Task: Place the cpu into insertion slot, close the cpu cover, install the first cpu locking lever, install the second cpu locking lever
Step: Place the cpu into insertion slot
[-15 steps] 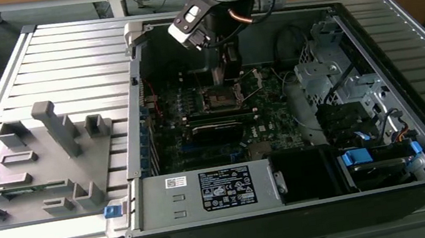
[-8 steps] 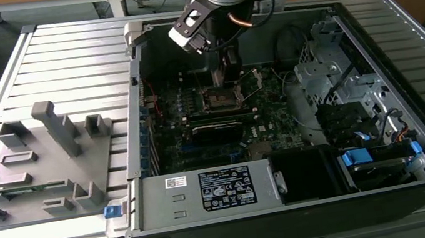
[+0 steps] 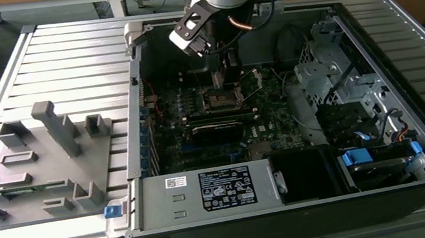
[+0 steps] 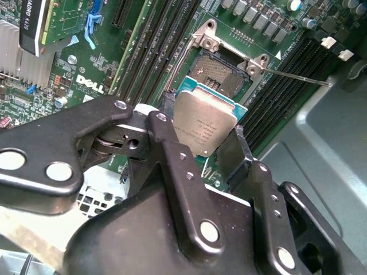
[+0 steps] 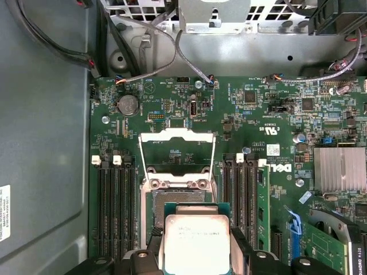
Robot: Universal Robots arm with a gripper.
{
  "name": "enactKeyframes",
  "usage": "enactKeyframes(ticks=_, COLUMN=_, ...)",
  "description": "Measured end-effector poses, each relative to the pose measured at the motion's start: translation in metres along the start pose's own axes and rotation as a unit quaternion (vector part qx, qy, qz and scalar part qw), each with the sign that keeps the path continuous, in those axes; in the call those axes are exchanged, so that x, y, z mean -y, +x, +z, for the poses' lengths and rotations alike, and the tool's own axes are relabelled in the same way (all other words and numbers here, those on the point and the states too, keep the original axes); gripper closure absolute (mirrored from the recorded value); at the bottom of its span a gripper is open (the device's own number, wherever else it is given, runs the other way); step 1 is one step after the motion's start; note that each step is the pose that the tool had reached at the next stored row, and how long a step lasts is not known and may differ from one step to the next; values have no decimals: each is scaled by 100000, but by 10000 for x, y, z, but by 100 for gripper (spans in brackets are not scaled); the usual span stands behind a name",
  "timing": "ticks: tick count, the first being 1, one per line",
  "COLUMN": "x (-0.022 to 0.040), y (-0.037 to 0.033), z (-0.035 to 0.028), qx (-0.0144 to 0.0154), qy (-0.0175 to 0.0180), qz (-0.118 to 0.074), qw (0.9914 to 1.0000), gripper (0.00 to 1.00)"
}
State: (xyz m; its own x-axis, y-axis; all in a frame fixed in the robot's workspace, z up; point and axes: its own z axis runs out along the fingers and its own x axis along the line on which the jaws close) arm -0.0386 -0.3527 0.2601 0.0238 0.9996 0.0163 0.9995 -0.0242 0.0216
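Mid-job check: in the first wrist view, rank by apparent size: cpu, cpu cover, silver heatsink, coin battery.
1-2. cpu and cpu cover: they look about alike. The cpu is nearer the camera and cut by the picture's edge, so I leave them unranked.
3. silver heatsink
4. coin battery

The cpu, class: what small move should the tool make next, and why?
Probably lower it gently into the insertion slot, which lies bare below: the tool grips the cpu by two edges, and the cpu cover stands open.
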Motion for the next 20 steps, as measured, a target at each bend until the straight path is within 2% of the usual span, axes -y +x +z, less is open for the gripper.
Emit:
enactKeyframes(ticks=9, x=1, y=-1, z=53, qx=-8, qy=-47, qz=-218, qw=100000, gripper=46)
enactKeyframes(ticks=16, x=9, y=-2, z=117, qx=-59, qy=-913, qz=-1691, qw=99982, gripper=46)
enactKeyframes(ticks=20, x=23, y=-3, z=161, qx=-92, qy=-1237, qz=-2547, qw=99960, gripper=46)
